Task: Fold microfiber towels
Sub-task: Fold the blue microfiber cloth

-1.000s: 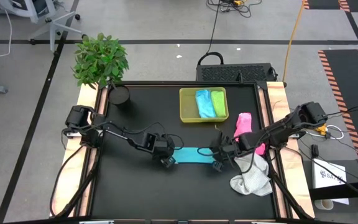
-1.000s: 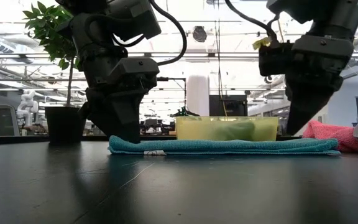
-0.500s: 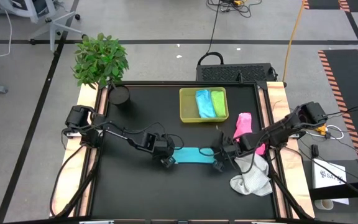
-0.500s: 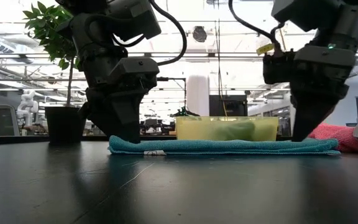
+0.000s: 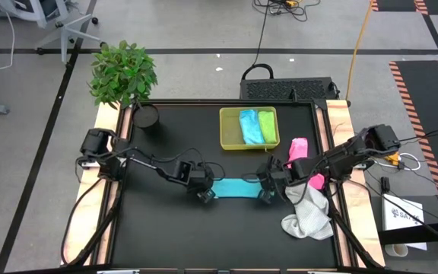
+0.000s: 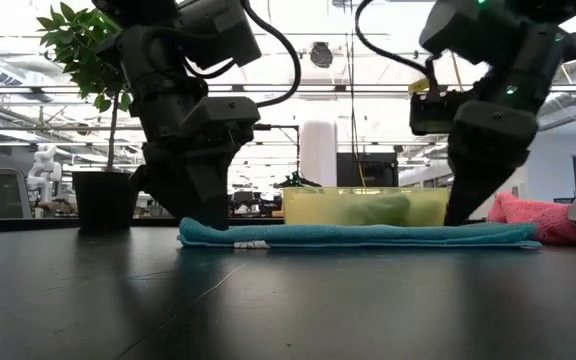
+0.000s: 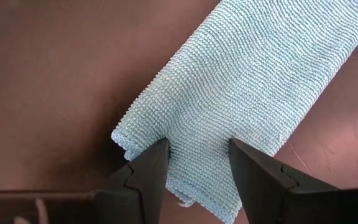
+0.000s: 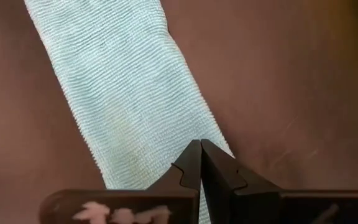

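Both claws at the teal towel's (image 5: 238,188) opposite short edges.

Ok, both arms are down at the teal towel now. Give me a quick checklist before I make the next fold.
1. Teal towel lies flat as a long strip: ok.
2. Left tool open, fingers straddling the towel's end: ok.
3. Right tool shut at the opposite end: ok; whether cloth is pinched: cannot tell.
4. Towel's far edge clear of the yellow-green tray: ok.
5. White towel bunched beside the right arm, near the fold path: not ok.
6. Pink towel apart from the strip: ok.
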Robot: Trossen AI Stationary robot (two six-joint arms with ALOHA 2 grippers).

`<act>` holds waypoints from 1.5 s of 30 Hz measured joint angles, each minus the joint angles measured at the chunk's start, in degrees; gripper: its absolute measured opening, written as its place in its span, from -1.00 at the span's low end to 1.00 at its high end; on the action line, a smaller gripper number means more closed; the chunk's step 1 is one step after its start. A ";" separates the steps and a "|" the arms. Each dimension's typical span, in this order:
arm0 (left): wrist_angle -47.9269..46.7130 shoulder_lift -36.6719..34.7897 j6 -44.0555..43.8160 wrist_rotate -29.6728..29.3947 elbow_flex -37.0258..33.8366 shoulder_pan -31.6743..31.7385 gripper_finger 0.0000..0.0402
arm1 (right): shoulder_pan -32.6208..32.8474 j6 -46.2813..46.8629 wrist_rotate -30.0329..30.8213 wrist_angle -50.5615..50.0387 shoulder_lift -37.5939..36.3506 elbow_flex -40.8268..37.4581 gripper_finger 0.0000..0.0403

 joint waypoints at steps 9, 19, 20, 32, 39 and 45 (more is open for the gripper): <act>-0.01 0.02 0.03 -0.35 0.00 0.89 -0.12 | -3.35 -0.87 -4.84 1.46 -0.64 0.00 -1.00; 0.76 0.02 0.07 -0.35 0.00 0.89 -0.12 | 3.28 3.83 -4.85 -0.76 -0.62 0.00 -1.00; 0.76 0.02 0.07 -0.35 0.00 0.89 -0.12 | 3.31 3.80 -4.42 -1.57 -0.61 -0.02 -1.00; 0.90 0.02 -0.21 -0.39 0.00 0.89 -0.12 | -2.22 -2.91 -3.17 -4.55 -0.61 -0.02 -1.00; 0.98 0.02 -0.49 -0.51 0.00 0.89 -0.12 | -3.15 -1.47 -6.33 -2.31 -4.53 0.00 -1.00; 1.01 0.02 -0.79 -0.63 0.00 0.89 -0.12 | -3.51 -2.58 -7.99 -4.12 -9.25 0.03 -0.97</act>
